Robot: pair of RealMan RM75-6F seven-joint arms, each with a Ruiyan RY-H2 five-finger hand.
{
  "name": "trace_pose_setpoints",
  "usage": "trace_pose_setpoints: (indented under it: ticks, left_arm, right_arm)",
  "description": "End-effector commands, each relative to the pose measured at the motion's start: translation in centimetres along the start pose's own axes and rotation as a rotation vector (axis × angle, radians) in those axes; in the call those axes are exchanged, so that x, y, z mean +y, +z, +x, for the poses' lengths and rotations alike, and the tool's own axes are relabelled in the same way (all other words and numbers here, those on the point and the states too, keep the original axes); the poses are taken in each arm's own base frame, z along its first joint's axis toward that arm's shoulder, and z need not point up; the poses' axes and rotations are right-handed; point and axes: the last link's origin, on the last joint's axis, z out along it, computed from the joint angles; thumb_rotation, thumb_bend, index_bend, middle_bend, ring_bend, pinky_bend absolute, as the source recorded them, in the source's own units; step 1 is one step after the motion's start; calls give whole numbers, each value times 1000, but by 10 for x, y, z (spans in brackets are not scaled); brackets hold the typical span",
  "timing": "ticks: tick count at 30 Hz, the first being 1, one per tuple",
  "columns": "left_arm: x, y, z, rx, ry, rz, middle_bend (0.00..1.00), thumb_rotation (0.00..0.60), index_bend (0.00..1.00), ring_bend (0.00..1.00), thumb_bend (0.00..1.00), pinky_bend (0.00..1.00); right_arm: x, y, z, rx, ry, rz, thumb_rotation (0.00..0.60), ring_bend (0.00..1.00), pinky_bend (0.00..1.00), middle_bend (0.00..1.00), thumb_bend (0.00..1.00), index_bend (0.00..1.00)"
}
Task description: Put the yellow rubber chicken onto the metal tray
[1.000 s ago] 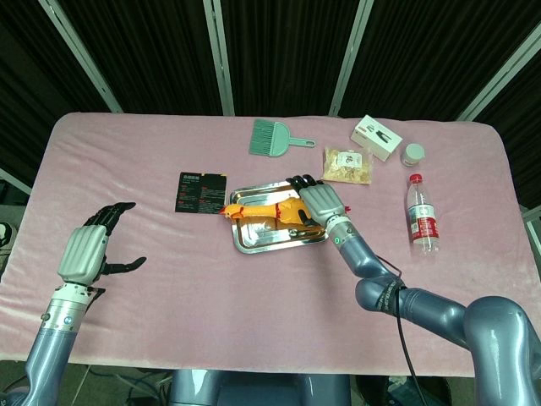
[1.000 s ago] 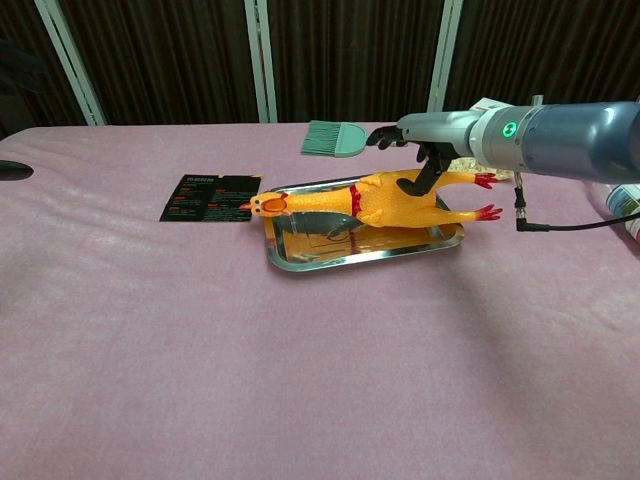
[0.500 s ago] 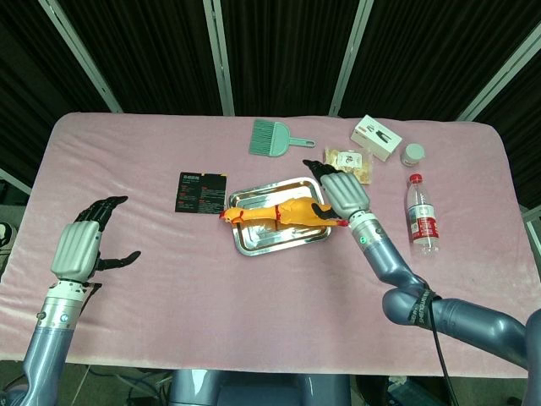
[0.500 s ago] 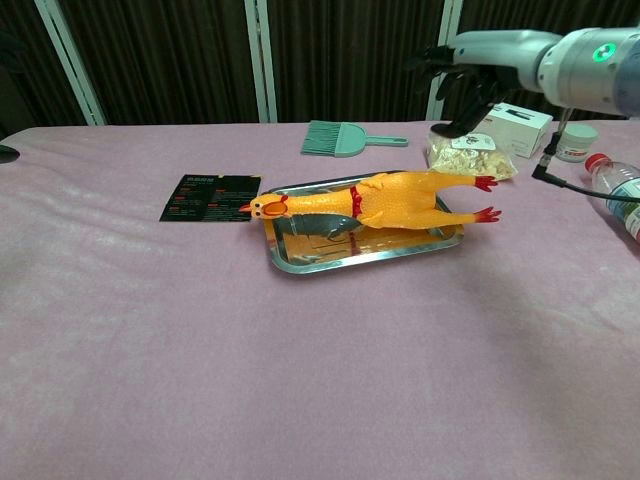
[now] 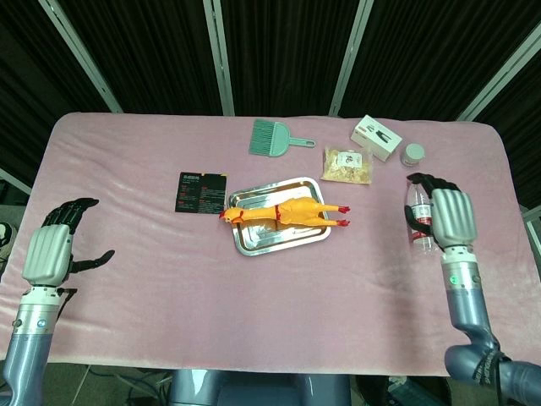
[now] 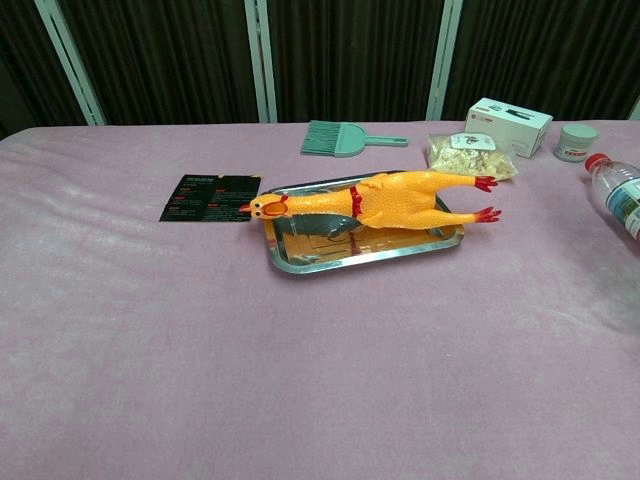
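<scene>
The yellow rubber chicken [image 5: 282,213] [image 6: 385,200] lies lengthwise on the metal tray [image 5: 252,239] [image 6: 330,258], head to the left, red feet sticking out past the tray's right edge. My right hand [image 5: 449,216] hangs well off to the right, over the water bottle [image 5: 418,222], fingers loosely curled and holding nothing. My left hand [image 5: 52,249] is at the table's left edge, fingers apart and empty. Neither hand shows in the chest view.
A black card [image 5: 200,191] lies left of the tray. Along the back sit a green dustpan brush [image 5: 272,138], a snack bag [image 5: 347,165], a white box [image 5: 376,137] and a small jar [image 5: 412,154]. The bottle [image 6: 618,193] lies at the right.
My right hand let go of the chicken, lifted off the tray and pulled back far to the right. My left hand drew back toward the left edge. The chicken stays on the tray.
</scene>
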Motion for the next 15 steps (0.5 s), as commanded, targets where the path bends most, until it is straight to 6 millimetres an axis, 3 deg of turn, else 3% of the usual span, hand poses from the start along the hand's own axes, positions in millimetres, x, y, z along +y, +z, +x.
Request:
trace_pose_setpoints:
  ticks: [1, 7, 15]
  left_arm:
    - [-10, -15, 1, 9, 27, -9, 174, 600, 190, 125, 108, 144]
    - [-23, -43, 3, -23, 73, -18, 169, 600, 182, 125, 108, 132]
    - [-35, -79, 2, -70, 63, 12, 167, 600, 174, 125, 108, 132]
  right_arm:
    - [30, -35, 8, -3, -37, -37, 600, 236, 170, 344, 408, 282]
    - [53, -81, 13, -18, -72, -65, 600, 213, 121, 334, 408, 247]
    - [65, -127, 15, -45, -78, -107, 600, 192, 121, 318, 408, 228]
